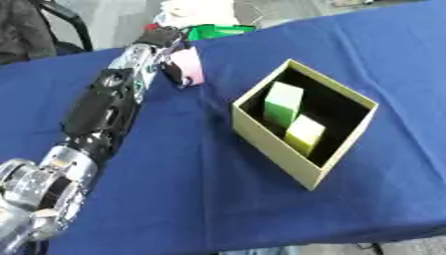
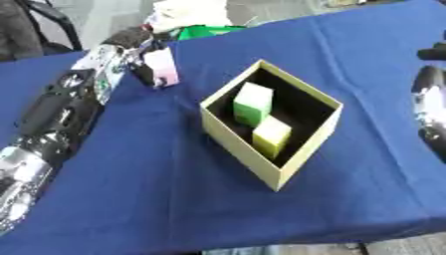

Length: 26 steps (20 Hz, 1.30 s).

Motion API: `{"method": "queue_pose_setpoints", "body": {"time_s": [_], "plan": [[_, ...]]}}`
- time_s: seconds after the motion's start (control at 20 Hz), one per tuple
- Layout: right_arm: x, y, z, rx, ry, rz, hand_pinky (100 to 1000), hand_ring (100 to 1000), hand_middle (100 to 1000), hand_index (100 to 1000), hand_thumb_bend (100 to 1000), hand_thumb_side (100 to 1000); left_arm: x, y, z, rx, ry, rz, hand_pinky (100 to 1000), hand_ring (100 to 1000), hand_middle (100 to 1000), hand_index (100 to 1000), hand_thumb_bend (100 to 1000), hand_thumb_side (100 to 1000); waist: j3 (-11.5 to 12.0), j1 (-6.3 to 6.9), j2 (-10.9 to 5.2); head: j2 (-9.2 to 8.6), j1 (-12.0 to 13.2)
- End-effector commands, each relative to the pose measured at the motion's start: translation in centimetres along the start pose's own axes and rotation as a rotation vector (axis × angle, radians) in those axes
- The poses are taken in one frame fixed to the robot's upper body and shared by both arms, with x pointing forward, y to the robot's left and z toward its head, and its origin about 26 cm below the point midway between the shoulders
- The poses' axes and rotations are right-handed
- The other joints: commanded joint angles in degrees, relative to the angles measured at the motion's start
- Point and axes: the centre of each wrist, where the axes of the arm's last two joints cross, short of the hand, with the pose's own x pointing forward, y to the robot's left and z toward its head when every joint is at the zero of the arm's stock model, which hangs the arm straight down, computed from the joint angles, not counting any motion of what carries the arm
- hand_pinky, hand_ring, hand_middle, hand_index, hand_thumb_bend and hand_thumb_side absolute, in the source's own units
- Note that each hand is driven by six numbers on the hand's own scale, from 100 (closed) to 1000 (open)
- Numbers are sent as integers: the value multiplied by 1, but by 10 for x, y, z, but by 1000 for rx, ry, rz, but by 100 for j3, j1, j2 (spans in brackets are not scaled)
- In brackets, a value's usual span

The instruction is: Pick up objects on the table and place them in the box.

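Left hand (image 1: 166, 42) curled round pink block (image 1: 188, 67) at far table edge. Box (image 1: 261, 137) holds green block (image 1: 283, 102) and yellow block (image 1: 305, 132). Right hand (image 2: 431, 107) at right edge, fingers unclear.

Box (image 1: 300, 164) sits right of center on the worktop (image 1: 191, 199), open top, but the green block (image 1: 282, 102) and yellow block (image 1: 305, 133) hog its floor. Free slot inside is the 3 o'clock side. Worktop from 6 to 7 o'clock is wide open cloth. At 11 o'clock the left robot hand (image 1: 166, 40), pink block (image 1: 188, 67) and green thing (image 1: 213, 31) crowd the corner.
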Motion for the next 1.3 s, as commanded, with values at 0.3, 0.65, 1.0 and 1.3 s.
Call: {"method": "queue_pose_setpoints", "body": {"time_s": [0.3,0.65,1.0,1.3], "plan": [[8,-2,-6,6,-46,-11,838,934,719,925,100,543,54,60,3,138,-274,-81,736,558,529,739,371,167,-48,-85,-106,-20,35],[11,1,-9,16,-75,-31,847,931,718,924,100,537,111,67,9,126,-515,-76,734,567,535,742,356,180,-134,-89,-73,-46,90],[13,3,-12,21,-111,-60,860,925,715,921,100,529,150,47,8,95,-664,-49,734,577,539,741,397,227,-249,-96,-36,-74,169],[13,3,-12,23,-122,-68,837,916,713,920,100,541,163,23,5,36,-744,-4,737,606,562,762,552,321,-328,-104,8,-103,218]]}}
